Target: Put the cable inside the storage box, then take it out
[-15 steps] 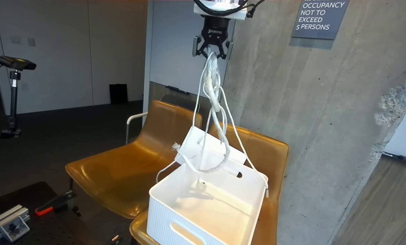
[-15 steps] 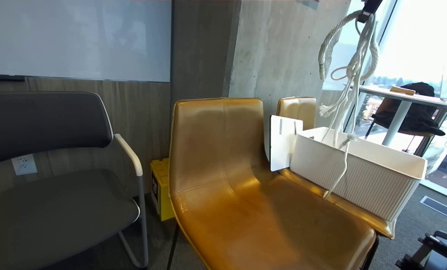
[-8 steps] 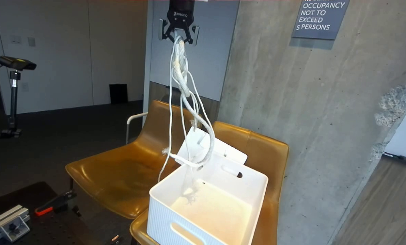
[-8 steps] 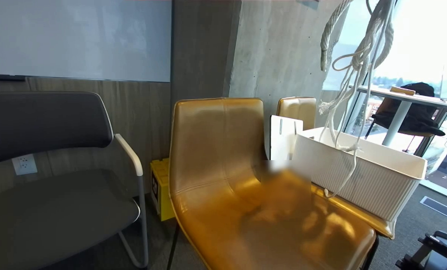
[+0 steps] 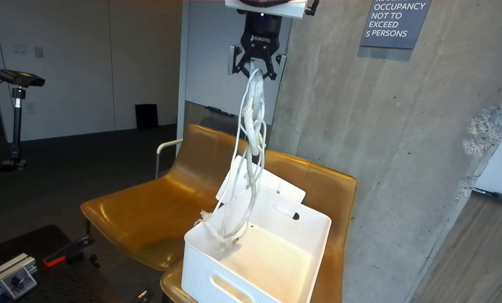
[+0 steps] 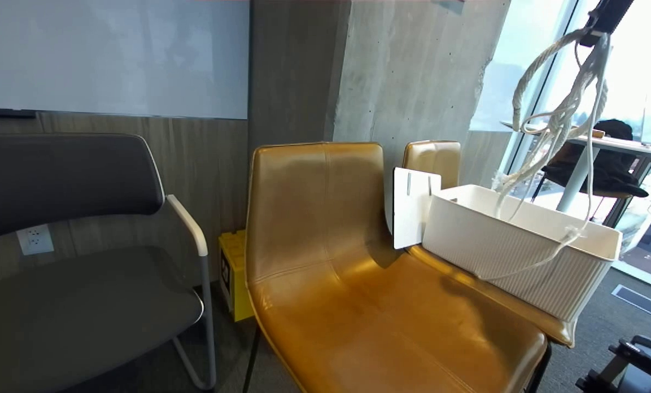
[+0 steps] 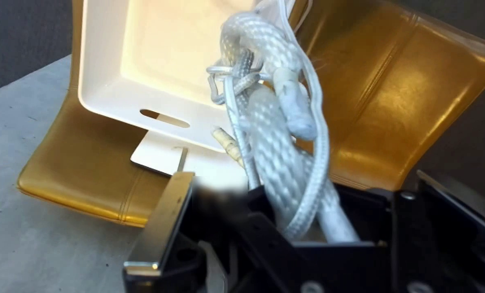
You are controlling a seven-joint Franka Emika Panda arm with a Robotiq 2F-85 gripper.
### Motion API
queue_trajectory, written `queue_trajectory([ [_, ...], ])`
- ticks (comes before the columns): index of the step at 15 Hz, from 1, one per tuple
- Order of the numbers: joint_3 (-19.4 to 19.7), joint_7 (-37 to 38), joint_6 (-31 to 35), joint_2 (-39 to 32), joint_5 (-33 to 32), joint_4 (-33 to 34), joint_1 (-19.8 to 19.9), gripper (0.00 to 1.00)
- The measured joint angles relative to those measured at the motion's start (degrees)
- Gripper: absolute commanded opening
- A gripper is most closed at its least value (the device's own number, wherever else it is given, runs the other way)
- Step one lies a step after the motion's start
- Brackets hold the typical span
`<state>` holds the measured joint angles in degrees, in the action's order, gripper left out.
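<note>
In both exterior views the gripper [image 5: 257,72] is held high, pointed roughly downward, with its jaws clamped closed.

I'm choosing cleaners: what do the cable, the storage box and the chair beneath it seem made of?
Cable: braided textile, probably synthetic; its weave shows a slight sheen.
Storage box: likely plastic, matte white, judging by its evenly ribbed wall.
Chair: tan leather or imitation leather, softly glossy, with bright highlights and a seam.

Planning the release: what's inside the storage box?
Some lower strands of the cable dip into the storage box; bare box floor shows beside them. Floor behind the strands is covered, and whether they touch it can't be told.
</note>
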<state>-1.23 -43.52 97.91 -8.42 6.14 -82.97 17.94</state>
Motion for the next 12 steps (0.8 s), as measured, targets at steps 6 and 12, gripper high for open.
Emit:
queue_trajectory([
  [6,4.5,-1.9,3.5,-0.5,0.1,-4.5,-0.6,0.00],
  [12,6.5,-3.2,8.0,-2.3,0.1,-6.4,-0.7,0.33],
])
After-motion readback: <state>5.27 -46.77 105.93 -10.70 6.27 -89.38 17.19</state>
